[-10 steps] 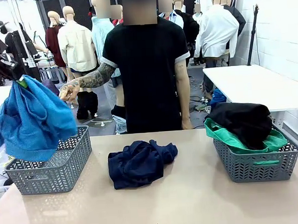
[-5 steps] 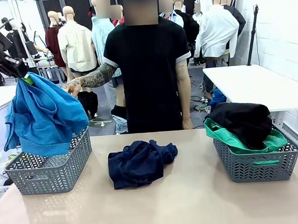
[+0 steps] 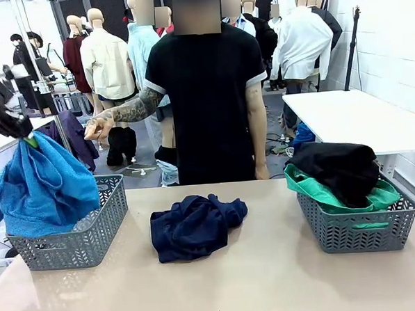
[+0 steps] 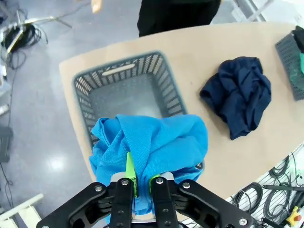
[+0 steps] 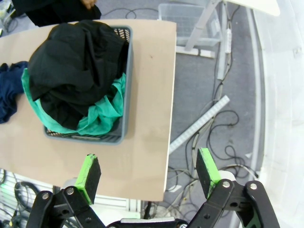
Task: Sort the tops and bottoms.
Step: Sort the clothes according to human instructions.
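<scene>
The blue garment (image 3: pixel 45 181) hangs pinched tight in my left pincer (image 4: pixel 141 183), over the left basket (image 3: pixel 93 238) at the table's left edge. The navy one (image 3: pixel 194 226) lies mid-table. The black one (image 3: pixel 333 166) tops the green one (image 3: pixel 321 195) in the right basket (image 3: pixel 358 231). My right pincer (image 5: pixel 148 164) gapes empty.

Brt-blue cloth (image 3: pixel 45 181); navy cloth (image 3: pixel 194 226); blk cloth (image 3: pixel 337 166); emerald cloth (image 5: pixel 102 118); gry lattice baskets (image 3: pixel 80 244).

Garments, loose cloth: 4. One navy garment (image 3: pixel 194 226) (landmark); one bright blue garment (image 3: pixel 45 181) to its left; one black garment (image 3: pixel 337 166) and one emerald green garment (image 3: pixel 321 191) to its right.
Baskets, grey lattice: 2. A left basket (image 3: pixel 93 238) and a right basket (image 3: pixel 358 231), either side of the navy garment.
Table (image 3: pixel 269 277): 1.
Person (image 3: pixel 205 107): 1, beyond it.
</scene>
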Motion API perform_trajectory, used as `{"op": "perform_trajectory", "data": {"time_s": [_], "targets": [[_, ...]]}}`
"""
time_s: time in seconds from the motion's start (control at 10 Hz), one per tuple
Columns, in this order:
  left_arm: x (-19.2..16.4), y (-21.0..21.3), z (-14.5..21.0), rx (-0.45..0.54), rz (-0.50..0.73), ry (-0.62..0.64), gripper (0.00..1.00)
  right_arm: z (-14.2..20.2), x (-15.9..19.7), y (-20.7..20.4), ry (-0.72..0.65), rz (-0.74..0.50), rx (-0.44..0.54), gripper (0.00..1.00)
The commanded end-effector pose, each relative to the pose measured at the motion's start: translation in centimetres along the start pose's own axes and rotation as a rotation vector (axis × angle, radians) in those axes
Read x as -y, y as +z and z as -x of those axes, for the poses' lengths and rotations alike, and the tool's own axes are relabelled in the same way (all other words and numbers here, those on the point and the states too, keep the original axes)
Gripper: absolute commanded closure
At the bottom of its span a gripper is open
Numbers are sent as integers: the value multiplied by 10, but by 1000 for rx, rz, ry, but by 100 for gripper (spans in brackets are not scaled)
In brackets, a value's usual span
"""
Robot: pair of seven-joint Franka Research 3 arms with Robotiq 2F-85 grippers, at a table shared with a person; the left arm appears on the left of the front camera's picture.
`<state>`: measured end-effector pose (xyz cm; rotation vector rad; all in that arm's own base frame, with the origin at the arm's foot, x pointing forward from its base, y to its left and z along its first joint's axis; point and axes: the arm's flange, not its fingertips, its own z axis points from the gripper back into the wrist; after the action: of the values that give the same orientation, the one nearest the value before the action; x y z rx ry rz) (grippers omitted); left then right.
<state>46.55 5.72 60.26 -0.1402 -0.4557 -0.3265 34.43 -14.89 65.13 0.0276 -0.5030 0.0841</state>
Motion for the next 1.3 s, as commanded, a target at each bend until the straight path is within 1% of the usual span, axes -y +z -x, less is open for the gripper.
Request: {"op": "perform_trajectory", "data": {"time_s": [0.0,0.1,0.2,0.3,0.4,0.5,0.6,0.7,0.8,0.9,1.0,1.1,1.2], "targets": [[-14,-34,-36,-38,0,32,100,-1,0,0,7,-11,-6,0],[-22,-58,-50,-37,-35,70,100,-1,0,0,7,-11,-6,0],[-26,-82,-56,-65,-42,79,100,-1,0,0,7,-11,-6,0],[-33,-105,-57,-66,-89,117,100,-1,0,0,7,-11,-6,0],[-35,-127,-50,-68,-80,148,100,-1,0,0,7,-11,-6,0],[-34,-153,-38,-118,-78,156,100,-1,0,0,7,-11,-6,0],[-34,-163,-26,-95,-126,126,100,-1,0,0,7,-11,-6,0],[-36,-167,-16,-118,-153,101,100,-1,0,0,7,-11,-6,0],[-39,-163,-39,-110,-76,126,100,-1,0,0,7,-11,-6,0],[-39,-163,-39,-110,-76,126,100,-1,0,0,7,-11,-6,0],[-39,-174,-27,-120,-100,109,100,-1,0,0,7,-11,-6,0],[-31,-164,-22,-134,-85,60,100,-1,0,0,7,-11,-6,0],[-37,-180,-28,-194,-66,68,100,-1,0,0,7,-11,-6,0]]}}
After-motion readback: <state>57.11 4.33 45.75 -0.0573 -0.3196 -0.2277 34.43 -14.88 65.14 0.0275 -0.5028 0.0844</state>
